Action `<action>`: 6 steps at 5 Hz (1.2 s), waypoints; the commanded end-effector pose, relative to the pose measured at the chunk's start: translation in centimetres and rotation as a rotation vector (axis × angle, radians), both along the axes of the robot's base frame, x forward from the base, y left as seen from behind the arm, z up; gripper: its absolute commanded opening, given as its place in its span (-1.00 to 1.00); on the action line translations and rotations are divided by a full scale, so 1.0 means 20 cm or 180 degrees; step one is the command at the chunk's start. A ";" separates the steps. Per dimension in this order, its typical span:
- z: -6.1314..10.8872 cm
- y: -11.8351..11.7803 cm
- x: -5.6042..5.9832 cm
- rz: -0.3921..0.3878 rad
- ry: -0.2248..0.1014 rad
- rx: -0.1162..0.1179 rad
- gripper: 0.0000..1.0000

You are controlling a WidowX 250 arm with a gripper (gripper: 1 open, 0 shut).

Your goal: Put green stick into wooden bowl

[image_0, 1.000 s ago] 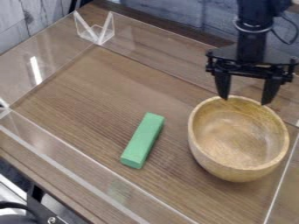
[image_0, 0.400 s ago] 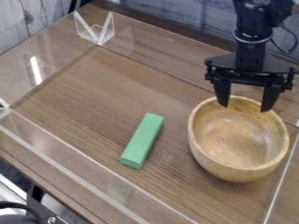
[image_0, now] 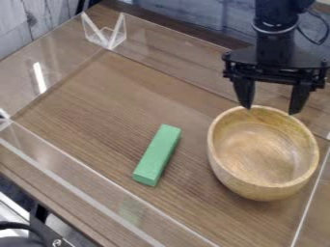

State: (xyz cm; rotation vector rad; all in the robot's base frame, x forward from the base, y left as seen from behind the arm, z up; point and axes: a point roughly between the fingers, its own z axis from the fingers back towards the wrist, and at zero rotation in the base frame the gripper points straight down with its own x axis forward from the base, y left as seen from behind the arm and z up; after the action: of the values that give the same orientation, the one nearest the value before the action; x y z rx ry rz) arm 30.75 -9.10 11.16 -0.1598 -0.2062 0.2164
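Gripper (image_0: 273, 97): hangs from a black arm at the upper right, pointing almost straight down; its two dark fingers (image_0: 242, 92) stand far apart, spread about as wide as they go, with nothing between them.
Jaw contents: empty; only the table surface and the back part of the bowl's rim show through the gap.
Wooden bowl (image_0: 264, 151): directly below and slightly in front of the jaws, its far rim just under the fingertips; whether tips and rim touch cannot be told, though they look apart. Round, light tan, thick-rimmed, upright and with nothing inside.
Green stick (image_0: 157, 153): well to the left of the jaws and nearer the camera, lying flat on the table, apart from the bowl's left side. Its long axis runs diagonally, the upper end leaning toward the bowl.
Table (image_0: 116, 101): dark wood-grain surface under everything, bare between stick and jaws.
Clear walls (image_0: 45, 60): low transparent panels fence the table, well clear of the jaws on the left and front.
Clear bracket (image_0: 103, 32): small transparent angled piece far off at the upper left, behind the wall.
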 end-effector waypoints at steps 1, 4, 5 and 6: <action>0.09 -0.01 0.01 -0.0014 -0.0210 -0.0015 1.00; 0.14 -0.04 0.02 -0.0129 -0.0303 0.0031 1.00; 0.15 -0.07 0.01 -0.0328 -0.0326 0.0037 1.00; 0.14 -0.08 0.01 -0.0489 -0.0347 0.0042 1.00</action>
State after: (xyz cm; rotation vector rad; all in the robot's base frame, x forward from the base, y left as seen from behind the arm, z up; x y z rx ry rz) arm 30.30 -10.45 11.52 -0.1477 -0.2214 0.0664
